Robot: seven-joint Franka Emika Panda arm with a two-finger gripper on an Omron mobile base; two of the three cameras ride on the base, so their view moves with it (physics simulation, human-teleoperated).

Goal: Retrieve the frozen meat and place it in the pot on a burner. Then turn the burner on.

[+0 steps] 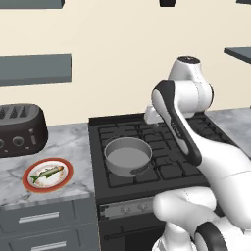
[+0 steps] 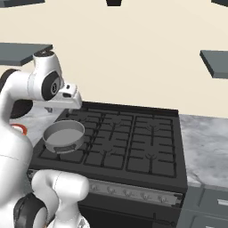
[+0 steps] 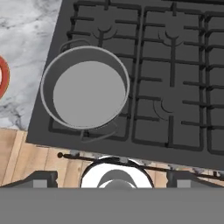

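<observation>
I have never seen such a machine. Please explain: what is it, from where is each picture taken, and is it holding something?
It is a white robot arm in a simulated kitchen. Two pictures come from cameras behind the arm, left and right; the third looks down from the hand. The gripper is open and holds nothing. An empty grey pot stands on the front left burner of the black stove. On the counter left of the stove lies a small fish on a plate, in front of a dark toaster.
</observation>
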